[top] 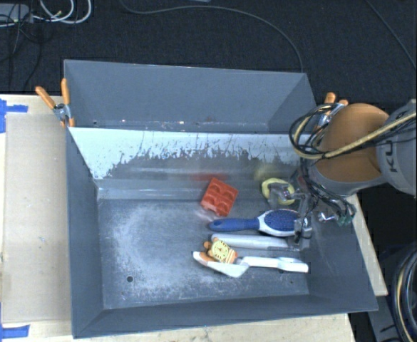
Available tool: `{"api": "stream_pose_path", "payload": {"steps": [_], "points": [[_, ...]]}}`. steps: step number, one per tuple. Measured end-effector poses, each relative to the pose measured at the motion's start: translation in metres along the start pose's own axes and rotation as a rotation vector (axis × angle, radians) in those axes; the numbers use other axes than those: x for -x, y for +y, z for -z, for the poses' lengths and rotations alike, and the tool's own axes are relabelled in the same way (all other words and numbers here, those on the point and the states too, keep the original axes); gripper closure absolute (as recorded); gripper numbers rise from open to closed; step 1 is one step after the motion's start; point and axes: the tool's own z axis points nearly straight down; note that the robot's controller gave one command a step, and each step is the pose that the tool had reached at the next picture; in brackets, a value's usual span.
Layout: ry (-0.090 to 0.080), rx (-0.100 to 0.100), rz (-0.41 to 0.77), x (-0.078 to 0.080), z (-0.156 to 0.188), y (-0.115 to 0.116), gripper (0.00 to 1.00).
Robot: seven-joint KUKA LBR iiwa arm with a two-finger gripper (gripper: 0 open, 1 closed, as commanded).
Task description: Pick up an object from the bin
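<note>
The pincer (304,226) sits low at the right side of the bin (158,248), in the lower right of the frame, at the right end of the blue brush (259,224). The oval head of the brush points toward the pincer and its handle runs to the left. Whether the pincer is open or closed cannot be determined here, and nothing can be confirmed as held. A grey tube (254,241) lies just below the brush in the frame, with a white toothbrush (269,263) below that. A small yellow-and-orange item (221,251) lies at their left end. An orange-red block (219,195) lies apart, up and left of the brush, and a pale yellow ring (274,188) lies near the right wall. The brush head is judged the likely target. Centre the pincer across the narrow width of the head, not along its length. Keep clear of the grey tube, which lies close enough to be caught in the same grasp. Close firmly, since the rounded head may slip. Lift straight up to avoid the sloped right wall.
</note>
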Motion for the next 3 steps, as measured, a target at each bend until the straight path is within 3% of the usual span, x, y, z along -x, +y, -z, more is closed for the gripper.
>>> {"api": "stream_pose_path", "payload": {"steps": [1,3], "points": [[-0.016,-0.004,0.129,-0.0145,-0.0004,0.008,1.0],[-0.015,-0.003,0.13,-0.015,0.0031,0.0085,1.0]]}}
